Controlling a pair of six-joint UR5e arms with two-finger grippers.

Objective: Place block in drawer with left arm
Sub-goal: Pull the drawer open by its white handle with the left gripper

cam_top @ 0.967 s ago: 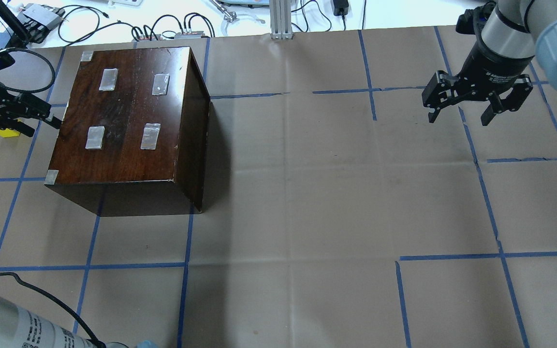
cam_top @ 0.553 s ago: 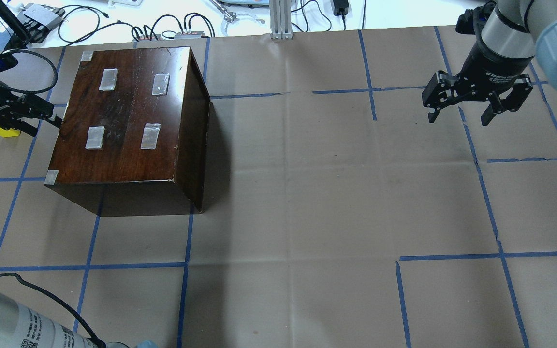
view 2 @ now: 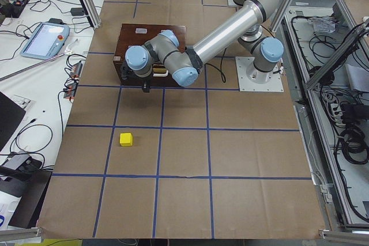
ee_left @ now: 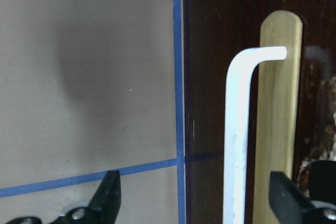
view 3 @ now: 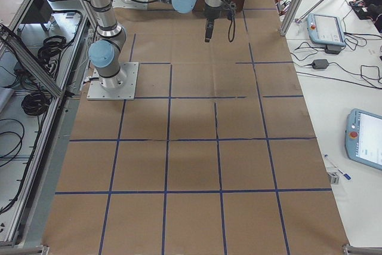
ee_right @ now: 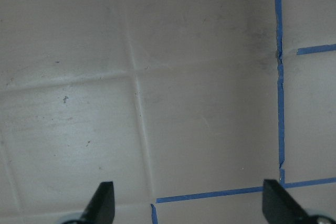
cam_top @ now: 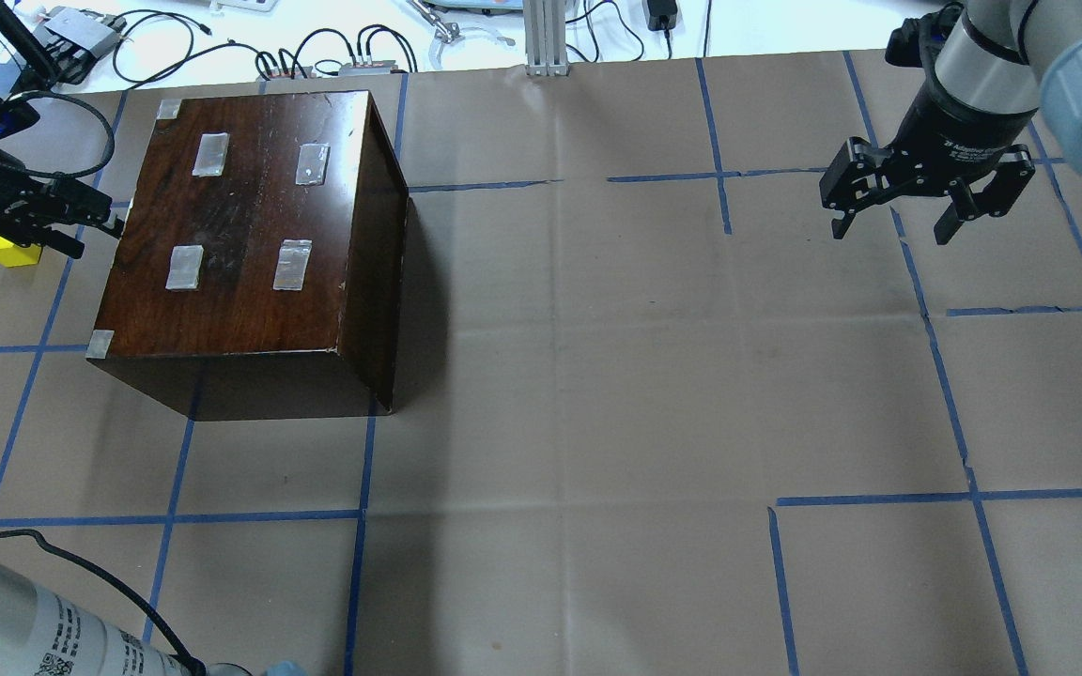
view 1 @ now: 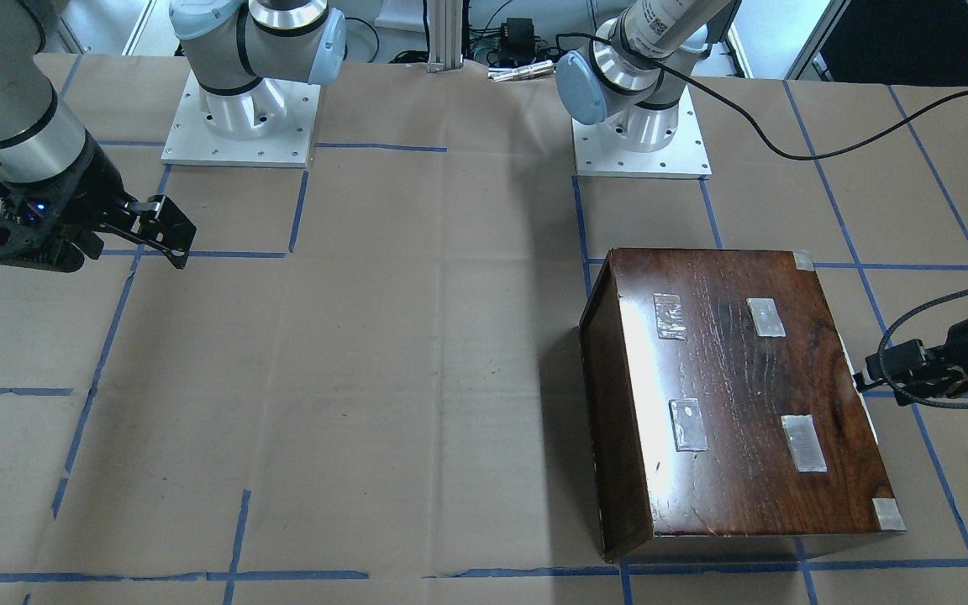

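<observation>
Since a second ago my left gripper (cam_top: 98, 238) has slid farther along the glossy dark-brown wooden box (cam_top: 240, 225), uncovering more of the small bright yellow cube (cam_top: 7, 253). The cube sits on the brown paper table cover (cam_top: 597, 376), just beside that gripper and outside the box. The overhead view hides the dark-brown-fronted drawer (ee_left: 210, 77). The wrist camera shows only a slice of it, with a white bent bar (ee_left: 236, 129) and a pale round-ended wooden strip (ee_left: 278, 103), between fingers spread wide and gripping nothing. The right gripper (cam_top: 891, 230) hangs with jaws apart, empty. Dull silver tape patches (cam_top: 210, 153) dot the box top.
</observation>
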